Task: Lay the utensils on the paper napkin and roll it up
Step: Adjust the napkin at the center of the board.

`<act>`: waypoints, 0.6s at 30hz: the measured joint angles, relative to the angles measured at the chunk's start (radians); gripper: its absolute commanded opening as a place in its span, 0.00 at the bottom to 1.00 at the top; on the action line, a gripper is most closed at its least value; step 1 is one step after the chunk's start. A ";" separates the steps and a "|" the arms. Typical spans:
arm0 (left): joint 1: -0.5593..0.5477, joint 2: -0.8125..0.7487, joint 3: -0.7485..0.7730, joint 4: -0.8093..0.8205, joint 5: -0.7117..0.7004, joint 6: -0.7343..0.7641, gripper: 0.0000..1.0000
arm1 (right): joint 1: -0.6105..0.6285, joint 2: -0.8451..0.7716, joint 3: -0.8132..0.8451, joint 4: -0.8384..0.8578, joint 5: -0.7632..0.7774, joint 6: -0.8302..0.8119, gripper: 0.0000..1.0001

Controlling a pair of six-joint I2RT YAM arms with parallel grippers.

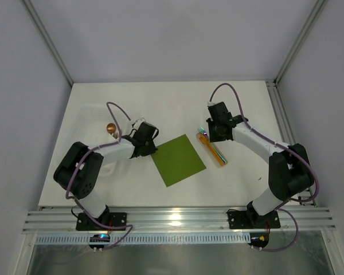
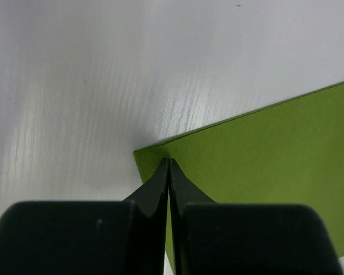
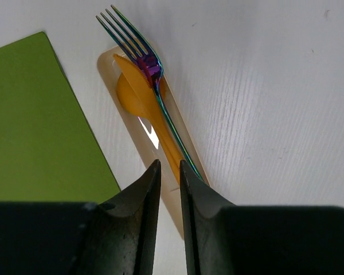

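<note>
The paper napkin [image 1: 178, 160] [image 2: 264, 166] [image 3: 34, 126] lies flat at mid-table, a plain green square turned like a diamond. My left gripper [image 1: 153, 151] [image 2: 169, 161] is shut, its tips resting on the napkin's left corner. The utensils [image 1: 212, 148] lie bundled just right of the napkin: an iridescent fork [image 3: 152, 69] over an orange piece [image 3: 139, 97], with a pale flat piece [image 3: 112, 69] under them. My right gripper [image 1: 204, 136] [image 3: 169, 163] hangs low over their handles. Its jaws stand narrowly apart, and the orange handle runs in beside the right finger.
A clear plastic tray [image 1: 90, 117] sits at the far left of the white table [image 1: 160, 103], with a small copper-coloured round thing [image 1: 110, 128] inside it. Grey walls close in the back and both sides. A metal rail [image 1: 178, 220] runs along the near edge.
</note>
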 measured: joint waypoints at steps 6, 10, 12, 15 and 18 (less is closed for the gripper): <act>-0.003 -0.044 -0.038 -0.031 0.000 -0.022 0.00 | 0.000 0.064 0.040 0.002 -0.029 -0.028 0.20; -0.010 -0.054 -0.044 -0.042 0.001 -0.029 0.00 | 0.000 0.093 0.041 0.001 -0.051 -0.038 0.23; -0.014 -0.060 -0.048 -0.048 0.003 -0.031 0.00 | 0.000 0.095 0.039 0.002 -0.058 -0.041 0.24; -0.023 -0.072 -0.056 -0.056 0.006 -0.032 0.00 | 0.000 0.096 0.032 0.009 -0.064 -0.045 0.25; -0.037 -0.085 -0.061 -0.064 0.010 -0.035 0.00 | 0.000 0.099 0.019 0.013 -0.066 -0.049 0.25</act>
